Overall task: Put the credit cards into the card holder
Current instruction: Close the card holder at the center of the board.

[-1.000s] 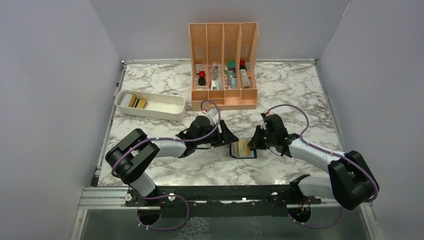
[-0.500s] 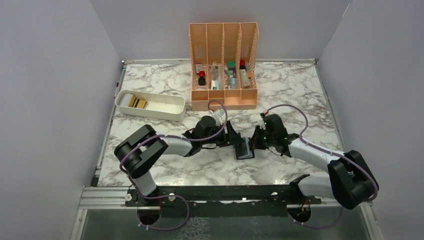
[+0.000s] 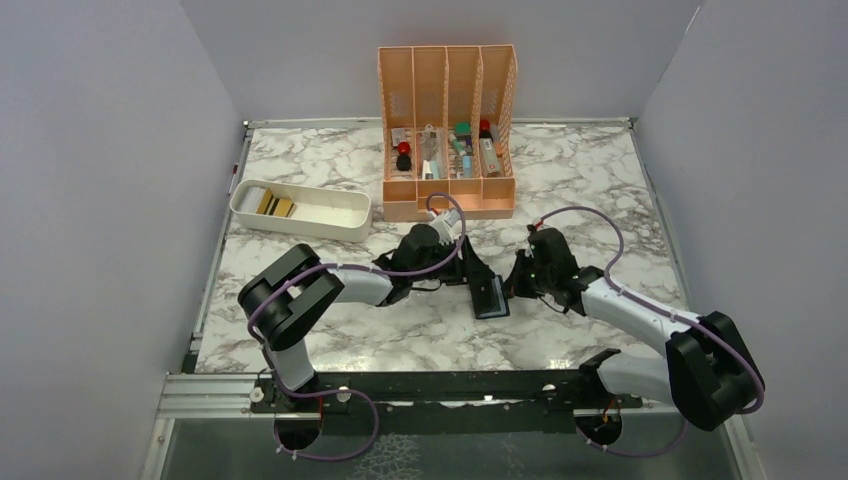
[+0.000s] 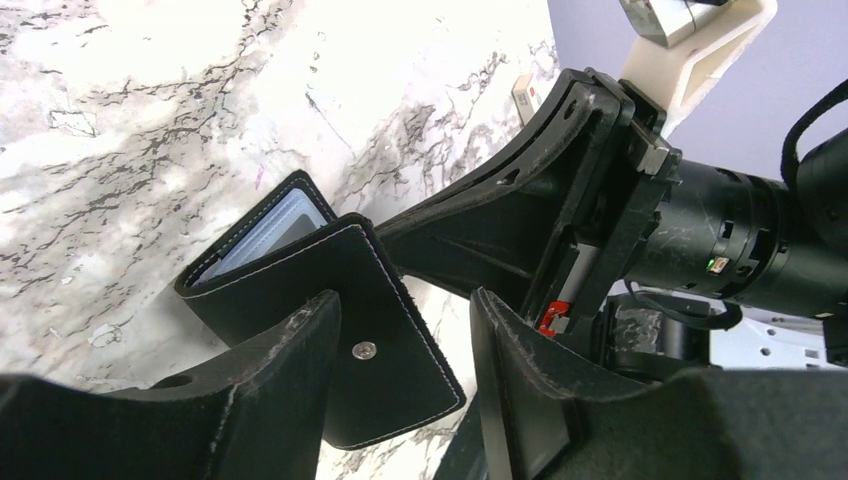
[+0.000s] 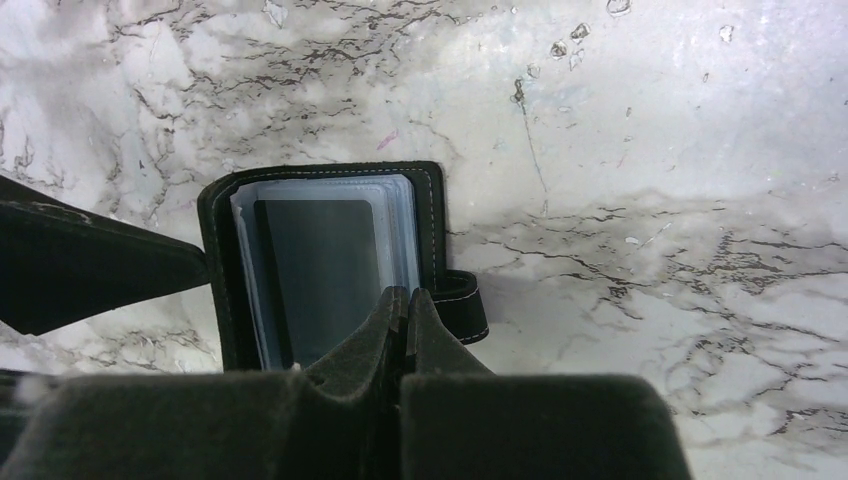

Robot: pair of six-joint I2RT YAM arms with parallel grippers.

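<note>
The black card holder (image 3: 491, 298) lies at mid-table between both grippers. In the left wrist view its outer flap (image 4: 385, 340), with a metal snap, stands raised between the fingers of my open left gripper (image 4: 400, 315), and bluish pockets show behind it. My left gripper (image 3: 479, 278) is at the holder's left side. In the right wrist view the holder (image 5: 225, 270) is open, with a dark-looking card (image 5: 320, 270) in its clear pocket. My right gripper (image 5: 407, 298) is shut, its tips over the pockets' right edge beside the clasp tab (image 5: 462, 300). Gold credit cards (image 3: 273, 205) lie in the white tray.
The oblong white tray (image 3: 330, 222) stands at the left. The tall orange slotted organiser (image 3: 447, 130), holding small items, stands at the back centre. Grey walls close in the marble table (image 3: 330, 340) on three sides.
My left gripper has moved right to the card holder, whose left flap has risen and folded toward the right. The gold card face no longer shows from above. The right gripper barely moved.
</note>
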